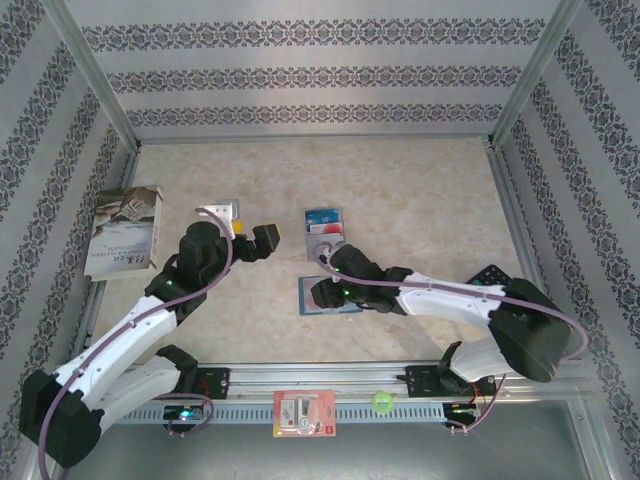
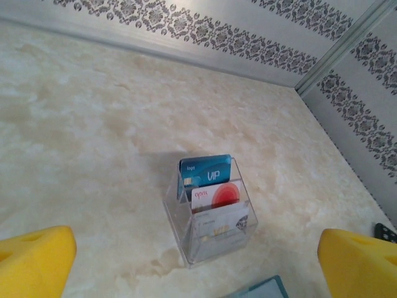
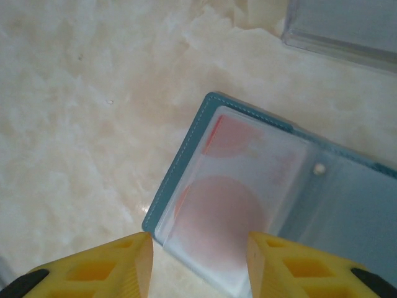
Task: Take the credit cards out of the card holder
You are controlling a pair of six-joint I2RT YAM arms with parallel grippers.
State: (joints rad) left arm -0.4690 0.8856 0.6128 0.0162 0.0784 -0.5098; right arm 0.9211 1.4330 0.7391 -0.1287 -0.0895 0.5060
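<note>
The card holder (image 3: pixel 178 169) lies open on the table, teal with clear inner pockets; it also shows under my right arm (image 1: pixel 350 306). A red-and-white credit card (image 3: pixel 217 211) sits inside its left pocket. My right gripper (image 3: pixel 198 261) hovers open over that pocket's near corner, one yellow finger (image 3: pixel 118 267) at each side. Three more credit cards stand in a clear acrylic stand (image 2: pixel 177 217): blue (image 2: pixel 208 171), red-and-white (image 2: pixel 217 195) and pale grey (image 2: pixel 220 226). My left gripper (image 2: pixel 198 276) is wide open with nothing in it, left of the stand (image 1: pixel 322 240).
A pale book (image 1: pixel 125 232) lies at the far left. A black calculator (image 1: pixel 490 275) is at the right. A red-and-white packet (image 1: pixel 303 413) and a green item (image 1: pixel 380 402) rest on the near rail.
</note>
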